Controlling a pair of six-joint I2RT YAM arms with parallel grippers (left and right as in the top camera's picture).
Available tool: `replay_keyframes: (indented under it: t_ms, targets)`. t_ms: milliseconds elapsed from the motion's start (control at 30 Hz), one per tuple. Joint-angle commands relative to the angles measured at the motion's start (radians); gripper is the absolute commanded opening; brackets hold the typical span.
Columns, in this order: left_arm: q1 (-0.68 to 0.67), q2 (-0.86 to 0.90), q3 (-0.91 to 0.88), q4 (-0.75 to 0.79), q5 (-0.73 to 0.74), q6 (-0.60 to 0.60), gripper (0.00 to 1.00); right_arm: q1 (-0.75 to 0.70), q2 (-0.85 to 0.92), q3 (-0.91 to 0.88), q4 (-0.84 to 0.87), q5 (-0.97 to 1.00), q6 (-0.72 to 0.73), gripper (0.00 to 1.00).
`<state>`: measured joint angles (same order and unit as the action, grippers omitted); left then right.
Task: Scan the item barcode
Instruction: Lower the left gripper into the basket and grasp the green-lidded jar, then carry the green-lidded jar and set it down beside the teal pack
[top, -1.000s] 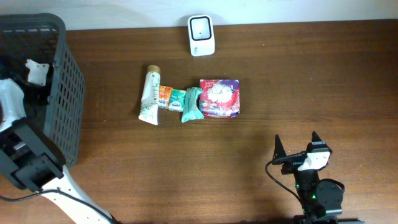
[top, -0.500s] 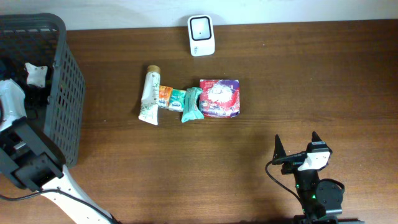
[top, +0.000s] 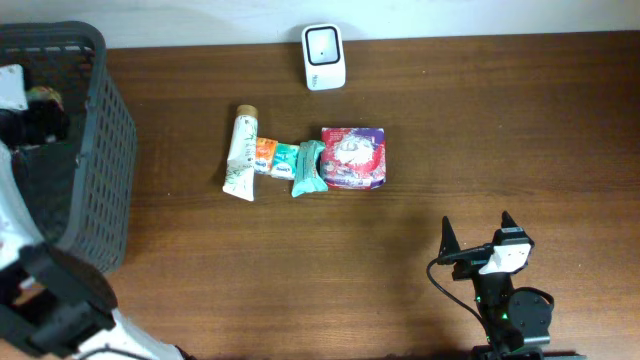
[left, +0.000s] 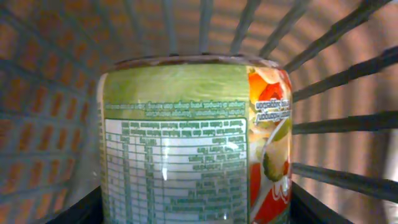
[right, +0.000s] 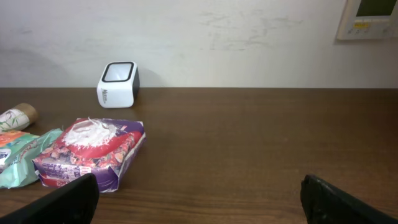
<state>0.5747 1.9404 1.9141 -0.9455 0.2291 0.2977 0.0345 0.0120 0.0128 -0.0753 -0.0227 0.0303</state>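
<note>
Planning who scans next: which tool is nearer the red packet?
Right. The right tool, open, sits a short way toward the robot and right of the packet; the left tool grips a jar inside the basket, far to its left.

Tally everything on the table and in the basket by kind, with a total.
Tube: 1
Packets: 4 (orange packet, small teal packet, long teal packet, red-purple packet)
Scanner: 1
Basket: 1
Jar, inside the basket: 1
Total: 8
</note>
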Motion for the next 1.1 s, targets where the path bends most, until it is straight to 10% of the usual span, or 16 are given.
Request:
replay_keyframes:
  t_ms: [0,467,800,1067]
  targets:
    - [0.003,-0.175,0.01,0.023,0.183,-0.026,0.35,0.004,-0.006,-0.007,-0.004,0.009,0.011,0.98]
    - [-0.254,-0.3,0.009,0.047,0.586,-0.2,0.35,0.003,-0.006,-0.007,-0.004,0.009,0.011,0.99]
    - [-0.685,-0.212,0.005,-0.101,0.072,-0.2,0.34,0.003,-0.006,-0.007,-0.004,0.009,0.011,0.99]
    - [-0.782,0.032,0.003,-0.165,0.036,-0.245,0.35,0.003,-0.006,-0.007,-0.004,0.009,0.011,0.99]
